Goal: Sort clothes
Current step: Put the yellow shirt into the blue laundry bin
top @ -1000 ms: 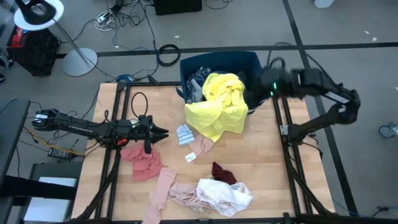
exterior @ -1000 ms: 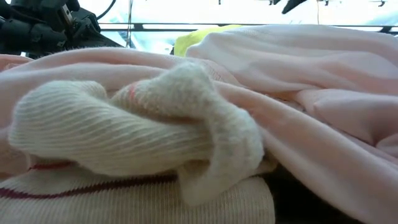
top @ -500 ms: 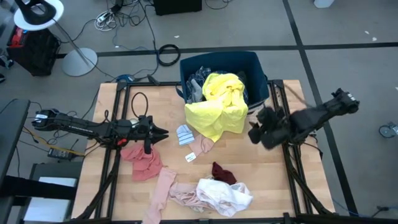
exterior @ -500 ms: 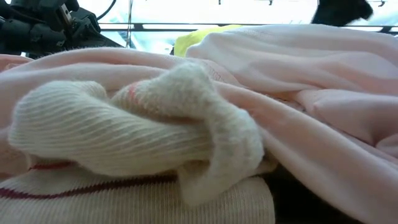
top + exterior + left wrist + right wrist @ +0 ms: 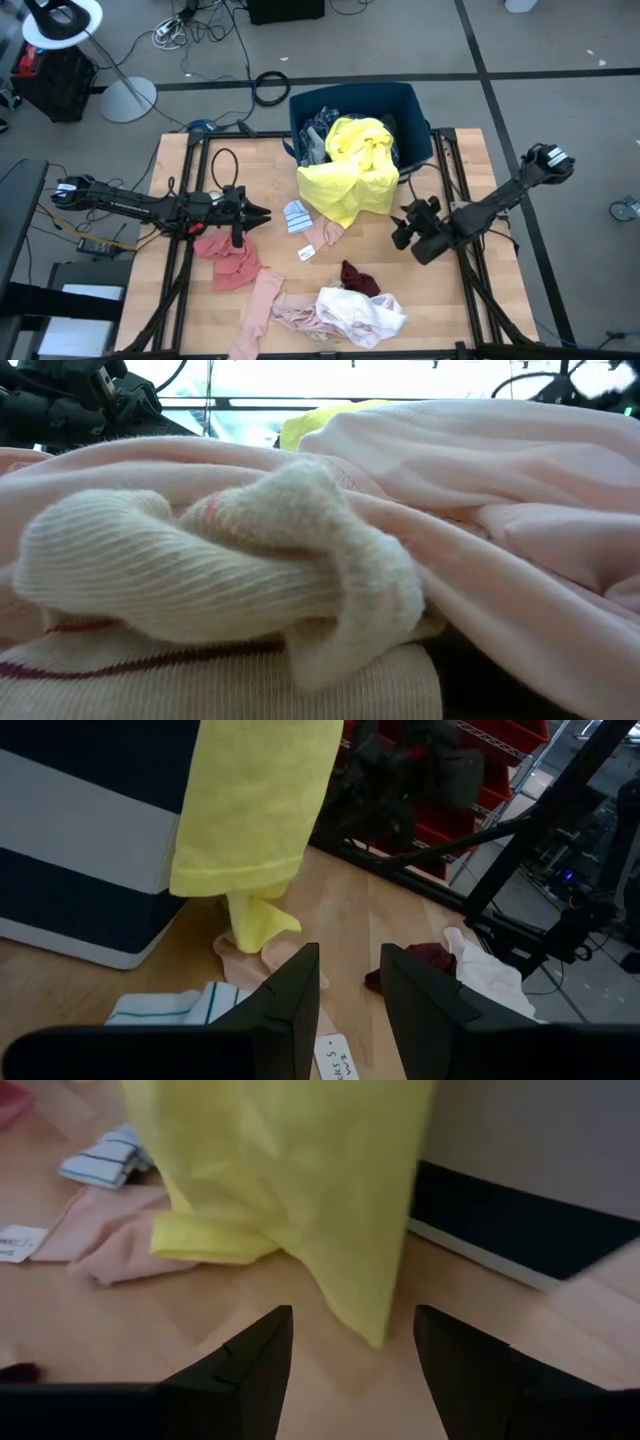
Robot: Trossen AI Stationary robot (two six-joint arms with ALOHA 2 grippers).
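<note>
In the high view the left gripper (image 5: 262, 213) sits at the left centre of the frame, over the wooden table (image 5: 440, 290); its fingers stand a little apart with nothing between them, as the left wrist view also shows. Just below it lies a salmon red garment (image 5: 232, 262). Further down, a pale pink garment (image 5: 262, 308) stretches along the bottom edge and runs into a white garment (image 5: 365, 312) at bottom centre, with a maroon piece (image 5: 358, 277) touching its upper side. Near the middle of the frame lie a folded white cloth with blue stripes (image 5: 297, 216), a small pink piece (image 5: 328, 233) and a paper tag (image 5: 306, 253). Above them a bright yellow garment (image 5: 350, 170) spills out of the navy bin (image 5: 415, 120) at top centre and drapes down onto the table; darker clothes (image 5: 315, 130) show inside the bin. The right gripper (image 5: 403, 228) hangs at right centre, just beside the yellow garment's lower right edge, its fingers about half open and holding nothing. In the low view pale pink fabric and a cream ribbed sock (image 5: 200, 570) fill the frame.
</note>
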